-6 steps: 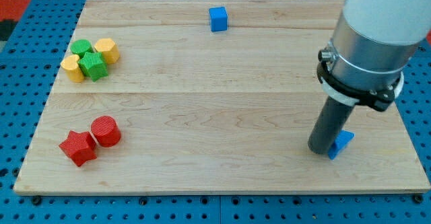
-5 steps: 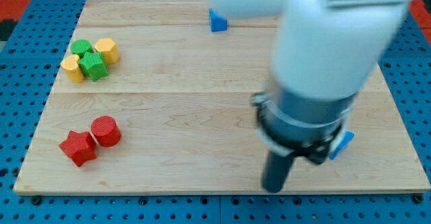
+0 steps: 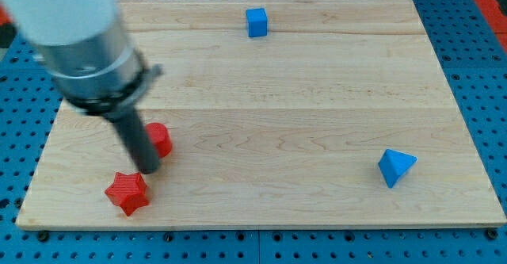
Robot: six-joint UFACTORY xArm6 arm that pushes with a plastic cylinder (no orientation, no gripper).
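My tip [image 3: 148,170] sits between the red star [image 3: 127,193] and a half-hidden red block [image 3: 162,139]; the rod-shaped tool grasps nothing.

We see a wooden board [image 3: 317,97] w/ 1 blue cube [image 3: 256,22] at view's top, 1 blue pyramid-like block [image 3: 395,167] at right, on blue pegboard [image 3: 475,66].

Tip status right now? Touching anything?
My tip: no gripper, nothing held. It sits between the red cylinder and the red star; contact with either cannot be told.
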